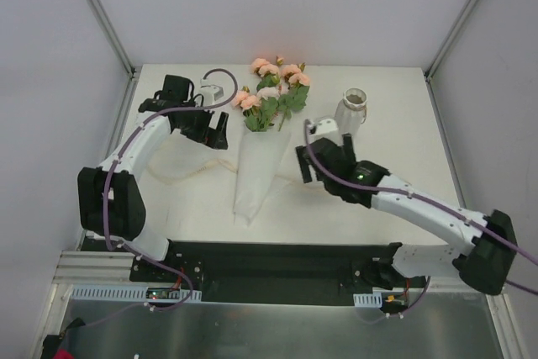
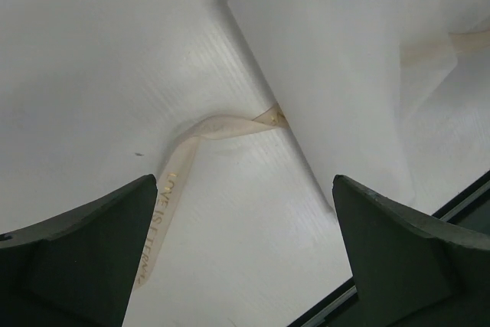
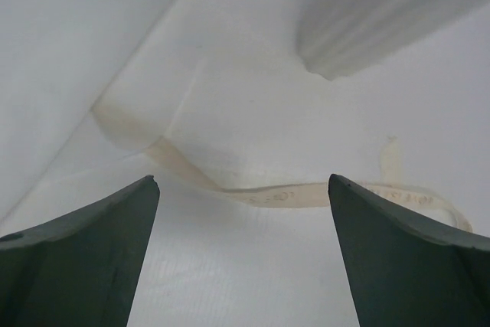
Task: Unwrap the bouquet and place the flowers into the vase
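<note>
The white table carries the bouquet, which lies flat at mid-table. Its white paper cone points toward the arm bases, and the peach-pink roses and leaves fan out at the far end.

The left gripper hangs just left of the cone with its jaws spread wide. Nothing sits between the fingers, and they touch nothing. The right gripper is just right of the cone, also spread wide and holding nothing (its wrist view shows only bare table and ribbon between the fingers).

The clear glass vase stands upright beyond the right gripper, well apart from the flowers.

A cream ribbon lies slack on the table under both grippers and slips beneath the paper's edge in the left wrist view. Its gold lettering is only partly legible. In the right wrist view a pale ribbed shape at upper right is too blurred to name, and from above the ribbon is barely distinguishable.
</note>
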Tool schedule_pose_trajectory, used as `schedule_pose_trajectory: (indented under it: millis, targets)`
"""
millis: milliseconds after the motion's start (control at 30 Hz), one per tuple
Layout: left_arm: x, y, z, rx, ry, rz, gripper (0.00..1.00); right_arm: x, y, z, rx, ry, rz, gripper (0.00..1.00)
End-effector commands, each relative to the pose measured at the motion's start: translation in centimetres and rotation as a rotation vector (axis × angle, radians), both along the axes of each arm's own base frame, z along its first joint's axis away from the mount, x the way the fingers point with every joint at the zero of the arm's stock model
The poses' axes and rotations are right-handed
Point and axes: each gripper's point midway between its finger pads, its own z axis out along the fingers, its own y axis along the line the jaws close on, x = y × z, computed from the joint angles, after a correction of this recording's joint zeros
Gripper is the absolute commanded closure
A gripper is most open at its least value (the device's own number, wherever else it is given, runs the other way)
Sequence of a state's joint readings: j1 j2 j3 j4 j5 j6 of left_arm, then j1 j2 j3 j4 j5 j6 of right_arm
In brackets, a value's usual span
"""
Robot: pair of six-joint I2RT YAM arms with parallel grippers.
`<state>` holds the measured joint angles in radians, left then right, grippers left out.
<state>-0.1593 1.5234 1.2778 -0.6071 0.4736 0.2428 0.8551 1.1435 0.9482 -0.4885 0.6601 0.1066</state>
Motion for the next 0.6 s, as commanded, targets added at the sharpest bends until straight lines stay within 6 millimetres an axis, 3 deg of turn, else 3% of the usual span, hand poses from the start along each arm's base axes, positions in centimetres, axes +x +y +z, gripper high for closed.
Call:
schedule_pose_trajectory:
  millis: [0, 33, 100, 167, 233, 333, 433, 567]
  targets:
    - [1.8, 0.8, 1.5, -0.073, 0.008, 0.094, 0.01, -1.1, 9.2, 1.8, -0.149, -0.089, 0.335, 0.04]
    - [1.7, 1.2, 1.7, -0.060, -0.004, 0.109, 0.01, -1.5, 11.0, 0.6, -0.194, -0.069, 0.392, 0.03]
    - [1.3, 2.3, 1.1, -0.035, 0.006, 0.141, 0.01, -3.1, 14.6, 1.1, -0.233, -0.085, 0.521, 0.02]
    - [0.5, 3.2, 0.7, -0.027, 0.029, 0.180, 0.01, -4.6, 17.6, 0.1, -0.287, -0.081, 0.620, 0.02]
    - [-0.1, 4.7, 0.4, -0.037, 0.063, 0.232, 0.01, -5.2, 20.2, -0.4, -0.333, -0.088, 0.688, 0.01]
    - [-0.9, 7.0, -0.9, -0.041, 0.130, 0.320, 0.01, -7.8, 23.8, -1.7, -0.390, -0.089, 0.815, 0.00]
    - [-1.4, 8.5, -1.5, -0.056, 0.164, 0.363, 0.01, -9.7, 25.5, -3.9, -0.462, -0.069, 0.897, 0.01]
    - [-2.1, 8.9, -1.5, -0.042, 0.157, 0.363, 0.01, -10.3, 25.3, -6.6, -0.567, -0.066, 0.907, 0.00]
